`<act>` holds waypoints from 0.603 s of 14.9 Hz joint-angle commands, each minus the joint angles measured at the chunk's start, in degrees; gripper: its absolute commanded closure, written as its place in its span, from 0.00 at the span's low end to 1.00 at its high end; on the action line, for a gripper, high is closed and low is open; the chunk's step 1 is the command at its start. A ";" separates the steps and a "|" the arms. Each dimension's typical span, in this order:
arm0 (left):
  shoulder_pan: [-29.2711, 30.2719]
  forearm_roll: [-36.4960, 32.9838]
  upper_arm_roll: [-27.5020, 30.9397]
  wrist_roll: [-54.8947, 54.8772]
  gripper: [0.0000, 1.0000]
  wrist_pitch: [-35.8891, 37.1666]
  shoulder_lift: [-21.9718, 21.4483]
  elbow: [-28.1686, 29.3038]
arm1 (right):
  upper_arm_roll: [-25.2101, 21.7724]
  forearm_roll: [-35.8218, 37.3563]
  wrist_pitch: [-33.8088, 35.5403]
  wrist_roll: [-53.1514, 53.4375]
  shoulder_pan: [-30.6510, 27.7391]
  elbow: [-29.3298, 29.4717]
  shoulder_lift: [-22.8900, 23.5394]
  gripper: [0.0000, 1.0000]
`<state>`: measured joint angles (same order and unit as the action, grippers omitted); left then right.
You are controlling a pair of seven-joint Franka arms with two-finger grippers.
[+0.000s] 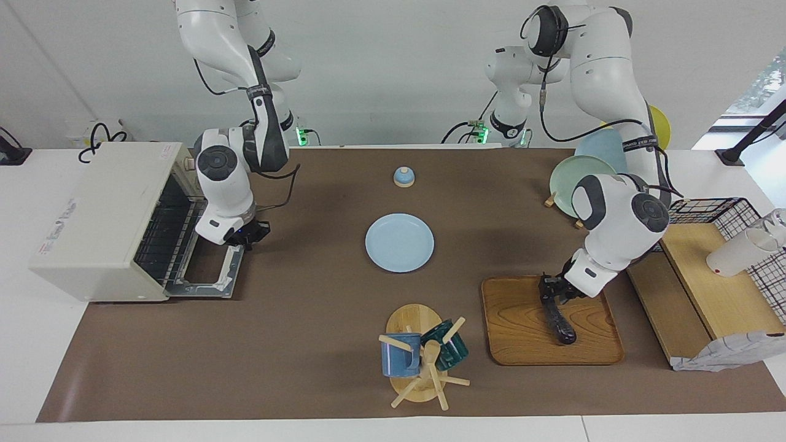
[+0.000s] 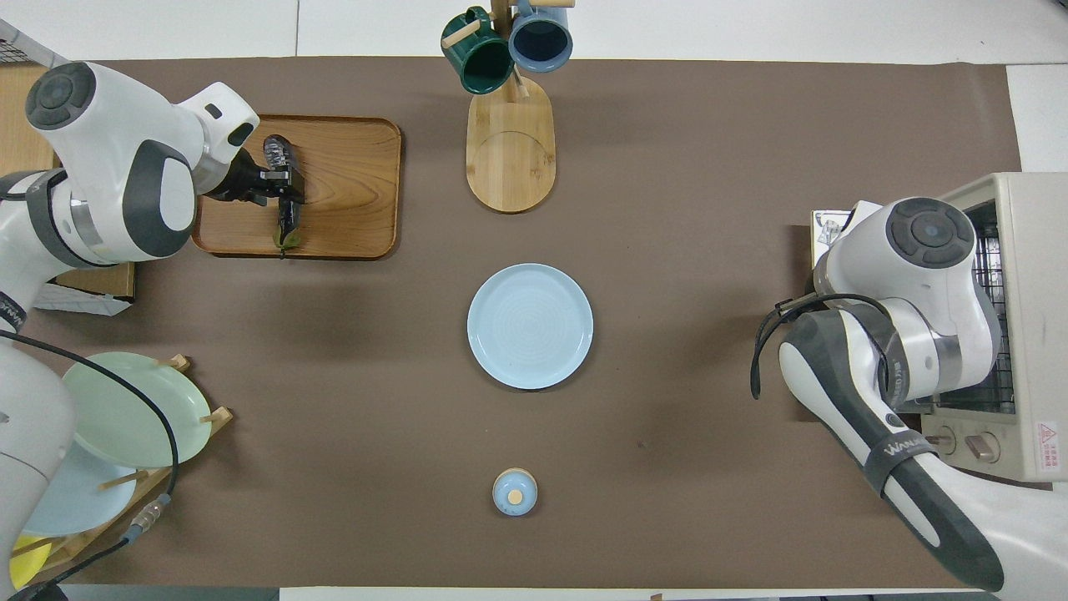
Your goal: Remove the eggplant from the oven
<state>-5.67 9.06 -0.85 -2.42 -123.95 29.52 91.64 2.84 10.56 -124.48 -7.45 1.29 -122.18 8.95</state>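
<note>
The dark eggplant (image 1: 560, 322) (image 2: 289, 224) lies on the wooden tray (image 1: 522, 331) (image 2: 350, 184) near the left arm's end of the table. My left gripper (image 1: 551, 291) (image 2: 282, 184) is low over its middle, open, one jaw on each side. The off-white oven (image 1: 98, 215) (image 2: 1022, 317) stands at the right arm's end. Its door (image 1: 212, 273) is folded down flat and the rack inside is bare. My right gripper (image 1: 245, 236) is shut under the door's edge, holding nothing. In the overhead view that arm's wrist hides it.
A light blue plate (image 1: 399, 242) sits mid-table, with a small blue knob (image 1: 403, 177) nearer the robots. A mug tree (image 1: 424, 356) stands beside the tray. A plate rack (image 1: 580, 175), a wire basket (image 1: 706, 215) and wooden shelves crowd the left arm's end.
</note>
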 commanded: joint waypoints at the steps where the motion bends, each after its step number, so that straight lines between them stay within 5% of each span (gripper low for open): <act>1: 1.27 0.35 -0.30 -0.04 0.00 2.91 -5.06 1.52 | -2.58 6.67 3.44 -5.73 -4.10 7.04 0.81 1.00; 9: 3.39 -5.27 0.94 1.11 0.00 25.57 -24.57 2.49 | -2.75 6.23 13.10 -11.09 -5.94 13.54 -0.07 1.00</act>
<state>-2.24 6.59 0.20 -2.23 -102.16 11.06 91.72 2.10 11.66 -110.94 -13.45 -0.62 -111.96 6.71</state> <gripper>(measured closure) 0.000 0.991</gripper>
